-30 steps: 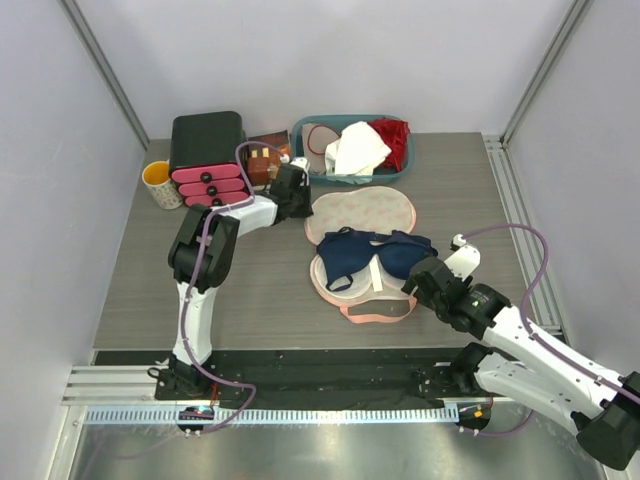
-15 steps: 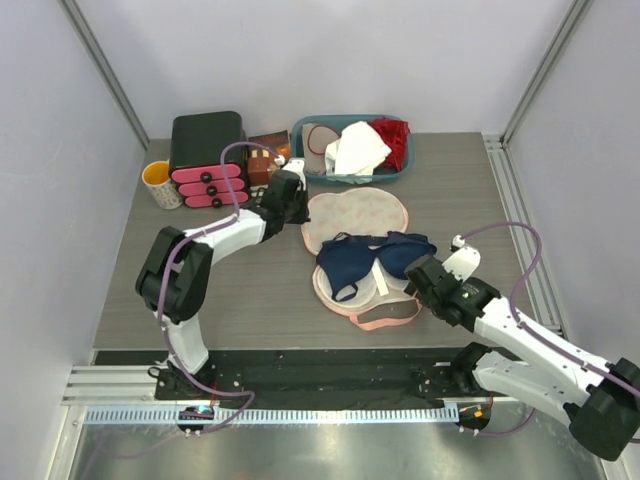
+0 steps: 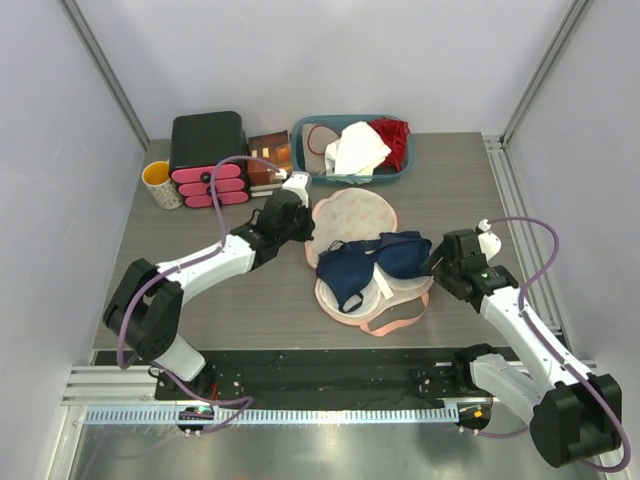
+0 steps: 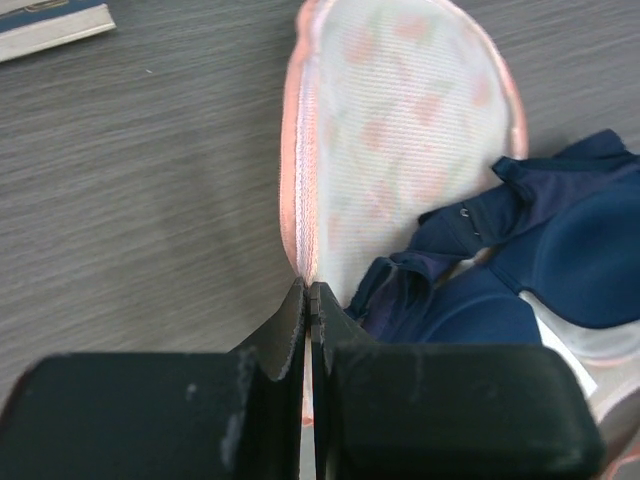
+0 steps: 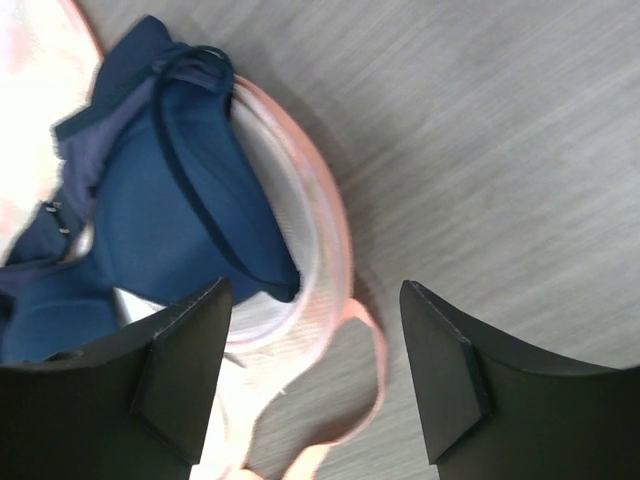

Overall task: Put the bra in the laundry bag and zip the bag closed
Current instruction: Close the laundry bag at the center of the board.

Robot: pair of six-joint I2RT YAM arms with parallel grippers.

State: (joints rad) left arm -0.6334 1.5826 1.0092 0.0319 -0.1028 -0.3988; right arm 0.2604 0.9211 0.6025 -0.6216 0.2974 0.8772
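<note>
Two claws noted: left gripper [image 4: 308, 292] pinched shut on the pink edge of the laundry bag [image 4: 400, 130]; right gripper [image 5: 312, 290] gaped wide over the bra [image 5: 190, 220], gripping nothing.

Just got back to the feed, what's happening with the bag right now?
The left claw is shut on the pink-trimmed edge of the laundry bag's upper flap, holding it tilted up. The bra lies across the bag's lower half. The right claw hangs open by the bag's right rim, holding nothing. The bag is not yet folded shut or zipped.
</note>
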